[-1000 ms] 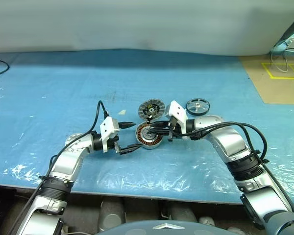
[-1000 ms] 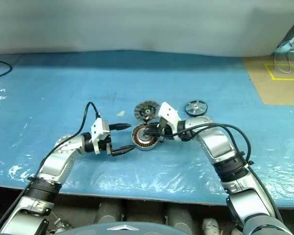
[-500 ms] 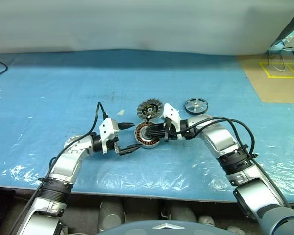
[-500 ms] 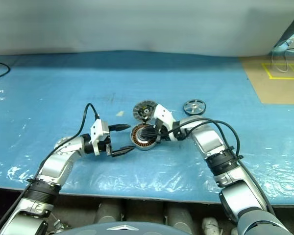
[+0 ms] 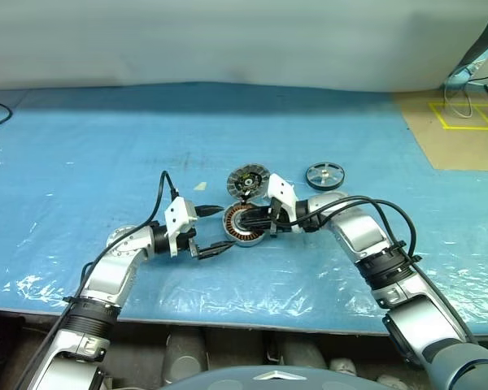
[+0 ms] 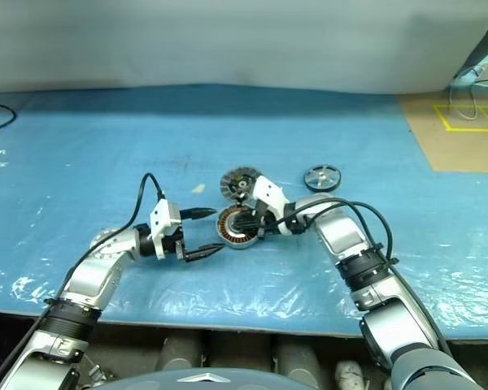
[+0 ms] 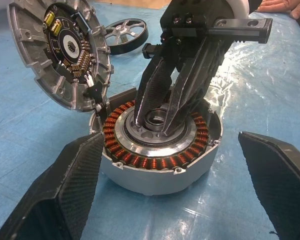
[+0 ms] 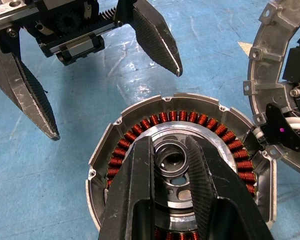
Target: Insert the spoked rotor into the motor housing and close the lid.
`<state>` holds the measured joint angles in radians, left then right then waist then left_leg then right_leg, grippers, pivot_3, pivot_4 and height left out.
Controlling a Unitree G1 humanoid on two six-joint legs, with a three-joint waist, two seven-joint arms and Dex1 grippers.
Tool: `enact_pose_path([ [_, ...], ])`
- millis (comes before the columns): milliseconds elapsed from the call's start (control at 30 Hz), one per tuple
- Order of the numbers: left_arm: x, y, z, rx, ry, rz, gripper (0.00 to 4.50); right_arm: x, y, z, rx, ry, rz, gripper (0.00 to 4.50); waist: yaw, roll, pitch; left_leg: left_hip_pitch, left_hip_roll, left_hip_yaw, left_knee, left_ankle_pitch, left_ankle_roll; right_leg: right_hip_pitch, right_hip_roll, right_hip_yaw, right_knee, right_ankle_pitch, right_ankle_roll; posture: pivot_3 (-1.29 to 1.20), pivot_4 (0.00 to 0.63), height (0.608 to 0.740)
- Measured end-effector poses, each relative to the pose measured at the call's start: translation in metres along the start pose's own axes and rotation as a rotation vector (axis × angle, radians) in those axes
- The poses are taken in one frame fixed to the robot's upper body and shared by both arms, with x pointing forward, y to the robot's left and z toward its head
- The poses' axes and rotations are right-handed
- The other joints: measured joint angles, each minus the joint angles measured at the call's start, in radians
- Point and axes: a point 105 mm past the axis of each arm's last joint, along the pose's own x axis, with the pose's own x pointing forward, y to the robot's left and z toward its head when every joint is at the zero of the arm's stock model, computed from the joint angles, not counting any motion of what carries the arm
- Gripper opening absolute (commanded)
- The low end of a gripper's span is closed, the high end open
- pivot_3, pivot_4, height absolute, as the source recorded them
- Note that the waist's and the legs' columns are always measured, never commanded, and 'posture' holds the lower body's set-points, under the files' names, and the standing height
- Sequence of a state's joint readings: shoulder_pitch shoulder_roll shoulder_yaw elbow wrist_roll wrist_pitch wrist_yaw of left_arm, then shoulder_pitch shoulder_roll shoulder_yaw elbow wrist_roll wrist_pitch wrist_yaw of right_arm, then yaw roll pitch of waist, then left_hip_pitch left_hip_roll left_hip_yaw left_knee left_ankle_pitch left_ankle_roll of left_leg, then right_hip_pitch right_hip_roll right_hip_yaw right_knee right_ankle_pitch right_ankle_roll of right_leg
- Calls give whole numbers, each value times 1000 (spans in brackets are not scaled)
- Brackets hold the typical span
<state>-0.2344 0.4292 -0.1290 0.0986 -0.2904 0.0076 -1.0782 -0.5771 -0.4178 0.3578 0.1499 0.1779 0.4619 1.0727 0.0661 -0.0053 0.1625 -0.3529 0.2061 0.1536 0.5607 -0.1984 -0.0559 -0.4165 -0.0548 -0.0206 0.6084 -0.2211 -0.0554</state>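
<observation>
motor housing (image 7: pixel 160 150): sits open on the blue counter (image 5: pixel 106 154), copper windings ringing a silver central hub (image 8: pixel 171 156).
lid (image 7: pixel 60 55): swung up on its hinge at the housing's far rim, inner face with dark centre showing.
spoked rotor (image 5: pixel 326 175): lies flat on the counter beyond the right arm, apart from the housing.
right tool (image 8: pixel 171 150): reaches down into the housing from the right, its two black fingers narrowly parted and closed around the central hub, tips on the inner plate.
left tool (image 5: pixel 218 229): level at the housing's left side, spread wide, one finger to each side of the casing's near wall, holding nothing.
person's hand (image 7: pixel 284 6): at the right-hand end of the counter.
</observation>
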Motion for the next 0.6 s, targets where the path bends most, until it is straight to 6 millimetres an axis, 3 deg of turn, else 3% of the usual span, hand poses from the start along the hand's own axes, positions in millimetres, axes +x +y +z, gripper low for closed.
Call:
enact_pose_path([
  [600, 2, 0, 2, 6, -3, -8, 4500, -2, -2, 2, -10, 3, -7, 555, 0, 0, 0, 0, 0, 0, 0, 0, 0, 0, 0, 0, 0, 0, 0, 0, 150, 740],
])
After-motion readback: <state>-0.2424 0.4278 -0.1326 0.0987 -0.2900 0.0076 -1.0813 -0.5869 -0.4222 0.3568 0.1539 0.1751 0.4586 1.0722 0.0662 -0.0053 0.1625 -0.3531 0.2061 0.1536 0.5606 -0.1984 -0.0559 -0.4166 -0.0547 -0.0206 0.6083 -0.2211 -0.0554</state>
